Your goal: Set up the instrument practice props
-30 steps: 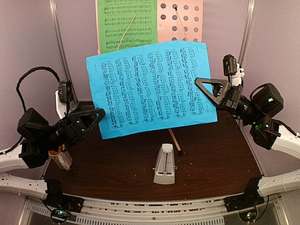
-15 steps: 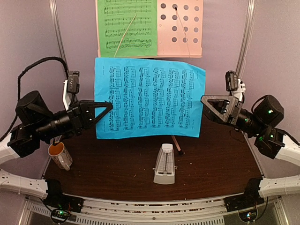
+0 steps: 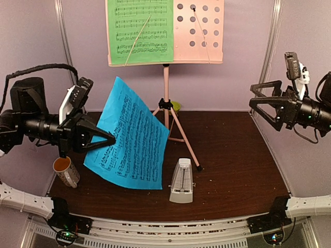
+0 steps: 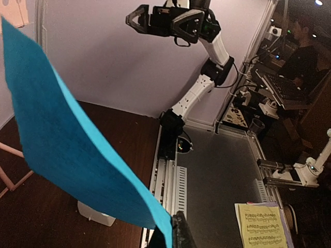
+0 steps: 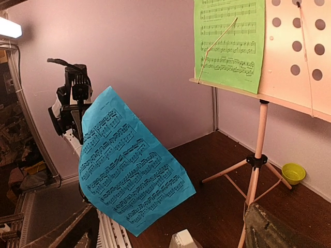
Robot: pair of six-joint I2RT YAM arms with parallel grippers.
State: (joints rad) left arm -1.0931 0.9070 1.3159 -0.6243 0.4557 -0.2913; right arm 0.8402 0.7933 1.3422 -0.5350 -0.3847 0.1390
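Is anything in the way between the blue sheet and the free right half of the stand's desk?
Nothing stands in the air between the blue sheet, held by the left hand, and the desk. Only a thin wire crosses that bare half.

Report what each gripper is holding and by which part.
The left gripper pinches the blue sheet at the edge nearest that arm. The right gripper is open and holds nothing.

Cameras: one overhead, two on wrists.
Top looks down from behind; left wrist, close behind blue sheet, faces right; right wrist faces left, seemingly farther. All share it.
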